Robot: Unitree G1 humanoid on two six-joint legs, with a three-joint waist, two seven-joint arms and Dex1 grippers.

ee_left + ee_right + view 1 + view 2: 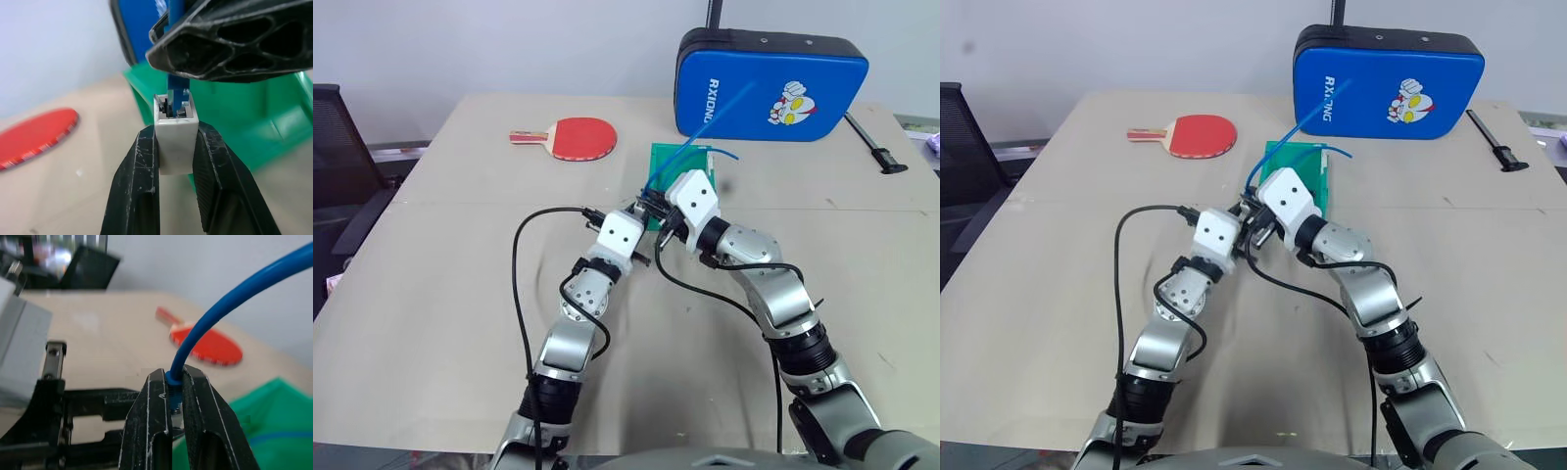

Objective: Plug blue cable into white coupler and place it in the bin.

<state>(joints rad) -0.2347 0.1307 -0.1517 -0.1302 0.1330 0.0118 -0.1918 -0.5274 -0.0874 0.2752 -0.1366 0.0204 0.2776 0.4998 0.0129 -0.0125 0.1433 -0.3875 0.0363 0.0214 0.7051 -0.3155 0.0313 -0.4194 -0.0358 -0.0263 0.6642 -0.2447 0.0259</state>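
On the tabletop (431,294), a red paddle (576,137) lies at the far left. At the middle, the two grippers meet just in front of the green bin (677,162). The left wrist view shows what the head views hide: the left gripper (177,142) is clamped on the white coupler (176,134), and the plug of the blue cable (174,81) sits in its dark socket. The right wrist view shows the right gripper (175,389) closed tight on the cable just behind the plug. The cable arcs up over the bin. Behind the bin stands a blue case (771,83) with white letters "RXIONG" and a cartoon figure.
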